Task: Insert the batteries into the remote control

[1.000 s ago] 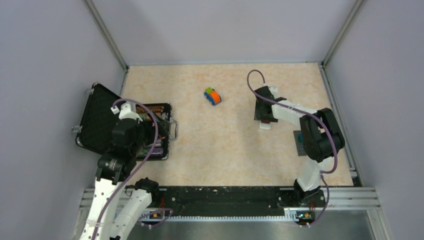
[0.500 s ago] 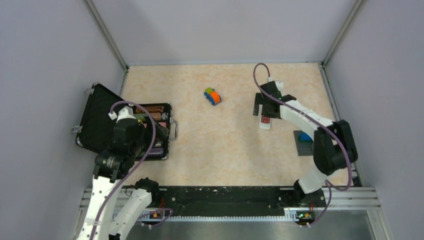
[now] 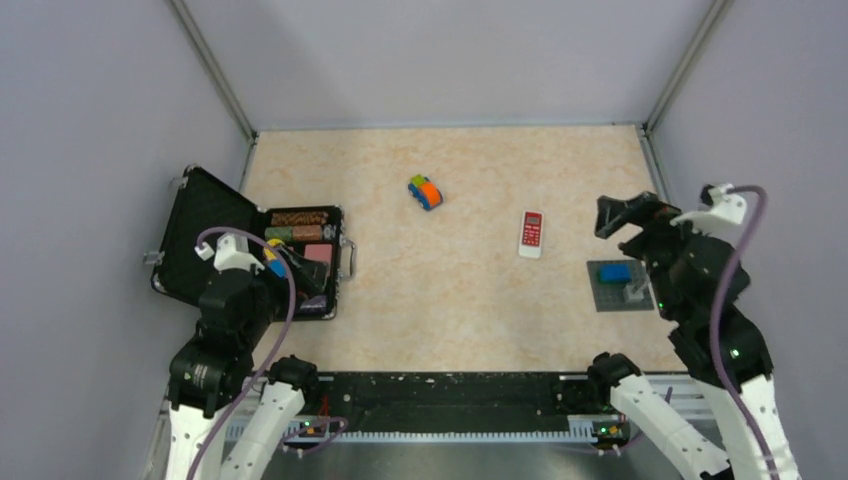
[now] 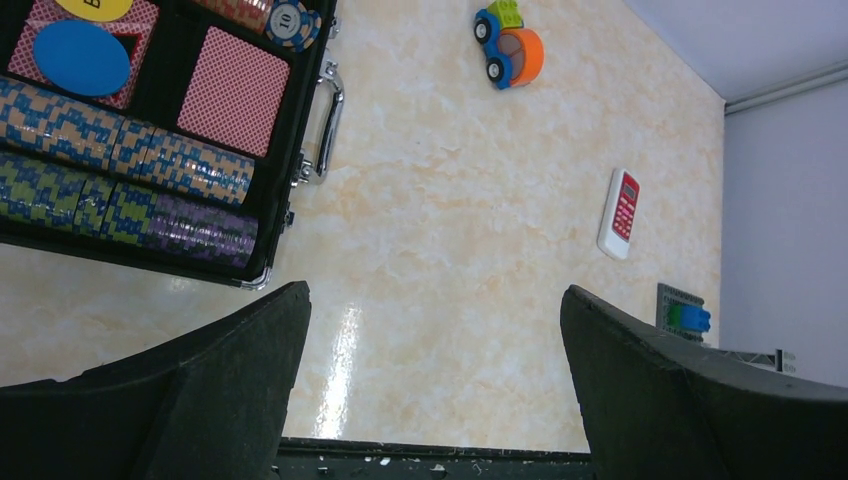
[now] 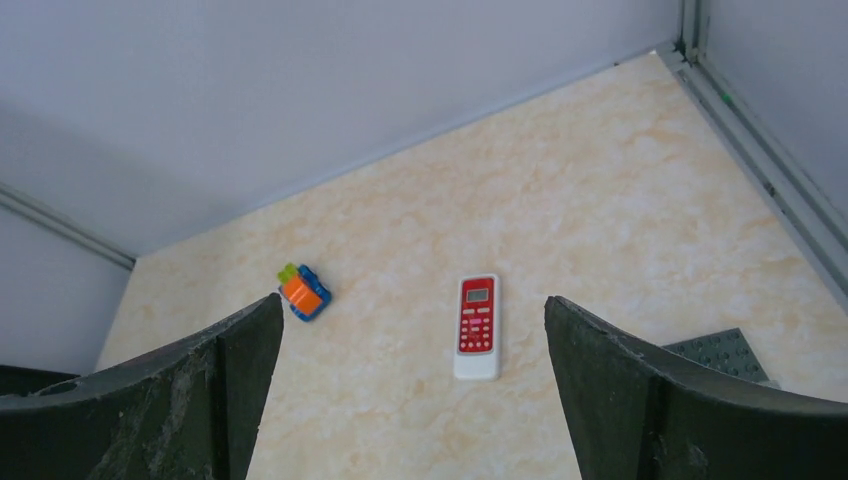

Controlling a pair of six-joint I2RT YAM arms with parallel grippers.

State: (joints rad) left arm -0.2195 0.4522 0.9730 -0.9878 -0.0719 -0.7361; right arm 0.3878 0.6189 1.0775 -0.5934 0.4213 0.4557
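The remote control [image 3: 531, 234] lies flat on the table right of centre, with its red button face up. It also shows in the right wrist view [image 5: 478, 325] and in the left wrist view [image 4: 620, 212]. No batteries show in any view. My right gripper [image 3: 622, 213] is open and empty, raised to the right of the remote and apart from it; in its wrist view [image 5: 412, 300] the remote lies between the jaws, farther off. My left gripper [image 3: 303, 276] is open and empty over the black case [image 3: 215, 245]. Its wrist view [image 4: 435, 295] shows bare table between the jaws.
An orange, blue and green toy car [image 3: 426, 192] sits at the table's back centre. The open black case [image 4: 160, 160] at the left holds poker chips and cards. A blue brick on a grey baseplate [image 3: 614, 273] lies near the right wall, under my right arm.
My right arm has pulled back from the remote to the right and up, leaving it uncovered on the table. My left arm has drawn back toward the near edge.
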